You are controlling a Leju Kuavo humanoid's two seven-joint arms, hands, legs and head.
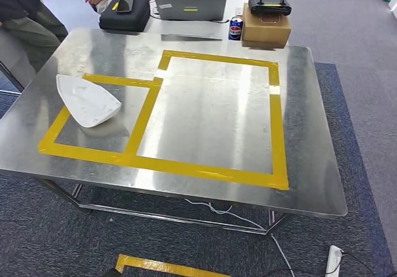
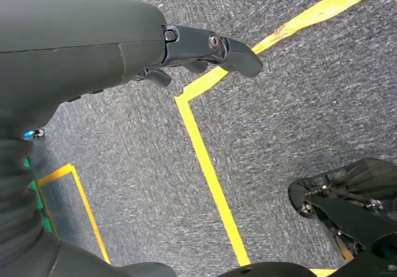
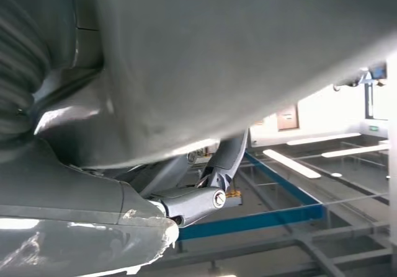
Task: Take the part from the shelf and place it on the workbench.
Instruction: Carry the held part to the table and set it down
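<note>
A white curved shell part (image 1: pixel 87 100) lies on the steel workbench (image 1: pixel 309 134), inside the smaller yellow-taped box at its left. In the right wrist view a broad pale grey part (image 3: pixel 234 54) spreads across the picture, and my right hand (image 3: pixel 201 193) holds it with fingers curled beneath its edge and the thumb close below. My left hand (image 2: pixel 206 48) hangs over the grey carpet with its fingers stretched out and nothing in them.
At the bench's far edge stand a laptop (image 1: pixel 190 5), a black case (image 1: pixel 124 13), a can (image 1: pixel 236 28) and a cardboard box (image 1: pixel 265 29) with a black controller on it. People sit behind (image 1: pixel 28 17). A power strip (image 1: pixel 333 259) and yellow floor tape (image 1: pixel 164 266) lie below.
</note>
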